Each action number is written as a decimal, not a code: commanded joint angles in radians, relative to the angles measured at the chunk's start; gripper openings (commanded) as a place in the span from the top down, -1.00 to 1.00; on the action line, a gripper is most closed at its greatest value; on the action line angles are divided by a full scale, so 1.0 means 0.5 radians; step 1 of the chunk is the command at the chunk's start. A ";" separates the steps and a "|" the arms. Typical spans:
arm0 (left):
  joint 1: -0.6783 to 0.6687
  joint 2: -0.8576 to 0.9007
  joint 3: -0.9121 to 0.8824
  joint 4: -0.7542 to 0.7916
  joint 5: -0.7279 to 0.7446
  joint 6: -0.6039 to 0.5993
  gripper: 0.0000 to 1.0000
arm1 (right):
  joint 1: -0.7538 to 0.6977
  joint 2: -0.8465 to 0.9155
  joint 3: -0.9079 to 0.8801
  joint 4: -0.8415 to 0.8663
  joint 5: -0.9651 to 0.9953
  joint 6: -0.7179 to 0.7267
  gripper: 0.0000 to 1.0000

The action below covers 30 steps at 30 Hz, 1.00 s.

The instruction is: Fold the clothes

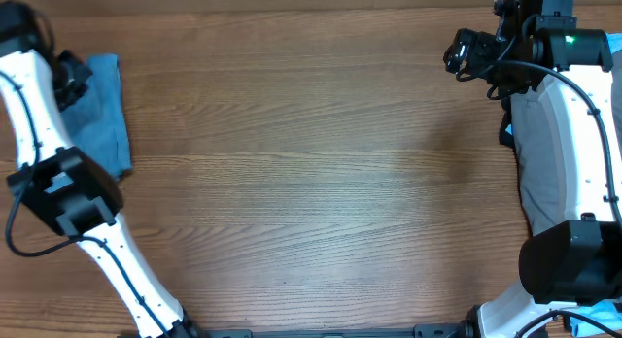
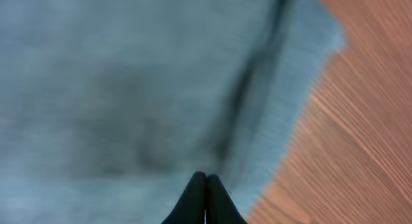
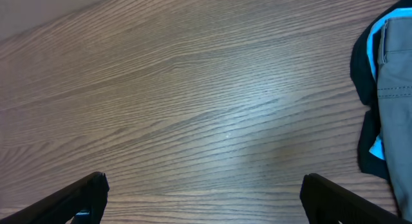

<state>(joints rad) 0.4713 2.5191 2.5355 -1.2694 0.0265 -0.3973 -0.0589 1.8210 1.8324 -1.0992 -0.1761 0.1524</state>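
Observation:
The folded light-blue denim jeans (image 1: 105,115) lie at the table's far left edge. My left gripper (image 1: 70,74) is over their right side. In the left wrist view the blurred denim (image 2: 129,89) fills most of the picture, and the left gripper (image 2: 206,185) is shut, its fingertips pressed together with no cloth showing between them. My right gripper (image 1: 455,54) hovers at the back right. It stands wide open (image 3: 206,198) over bare wood with nothing between its fingers. Grey trousers (image 3: 396,89) lie to its right, on a black garment (image 3: 360,63) and a pale-blue one (image 3: 375,56).
The wooden table (image 1: 311,163) stretches between the two arms. The grey trousers pile (image 1: 539,163) lies under the right arm at the right edge. The jeans' right edge meets bare wood (image 2: 360,121) in the left wrist view.

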 commanded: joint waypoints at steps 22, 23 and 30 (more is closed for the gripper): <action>-0.240 -0.056 -0.732 0.362 0.298 0.853 0.92 | -0.006 -0.002 0.003 0.010 0.007 -0.005 -1.00; -0.250 -0.057 -0.732 0.351 0.299 0.858 0.92 | -0.006 -0.002 0.003 0.010 0.007 -0.005 -1.00; -0.261 -0.072 -0.665 0.215 0.304 0.858 0.92 | -0.006 -0.002 0.003 0.010 0.007 -0.005 -1.00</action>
<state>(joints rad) 0.3584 2.4981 2.1975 -1.1263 0.1310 0.0078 -0.0593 1.8210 1.8324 -1.0996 -0.1757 0.1528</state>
